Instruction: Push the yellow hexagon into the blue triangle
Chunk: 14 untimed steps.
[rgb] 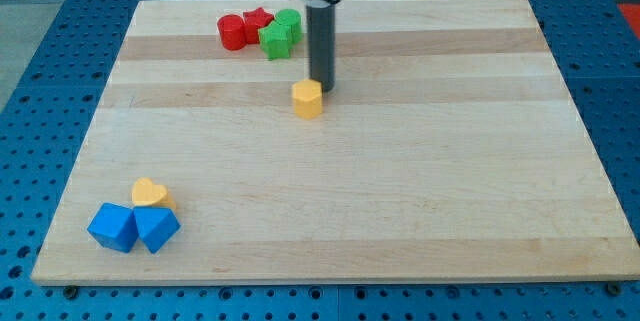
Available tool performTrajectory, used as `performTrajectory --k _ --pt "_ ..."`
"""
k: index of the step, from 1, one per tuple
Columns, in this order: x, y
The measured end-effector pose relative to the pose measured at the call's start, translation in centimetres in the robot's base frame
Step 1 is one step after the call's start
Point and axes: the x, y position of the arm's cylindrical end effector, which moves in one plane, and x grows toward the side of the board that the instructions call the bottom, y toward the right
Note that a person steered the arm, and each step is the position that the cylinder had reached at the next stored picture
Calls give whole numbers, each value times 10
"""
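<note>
The yellow hexagon (308, 99) sits on the wooden board a little above its middle. My tip (322, 88) stands right against the hexagon's upper right side, touching or nearly so. The blue triangle (157, 228) lies near the board's lower left corner, far from the hexagon. A blue block (112, 226) touches the triangle's left side and a yellow heart (150, 193) sits just above the two.
A red cylinder (232, 32), a red star (258, 20), and two green blocks (277, 39) (290, 23) cluster near the board's top edge, left of the rod. The wooden board (450, 181) lies on a blue perforated table.
</note>
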Motion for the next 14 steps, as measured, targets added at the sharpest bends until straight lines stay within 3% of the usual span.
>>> performTrajectory --k 6,7,9,11,14 --pt "133 -28" --pt "138 -54" --pt "85 -70" --pt "129 -89" --pt "143 -72"
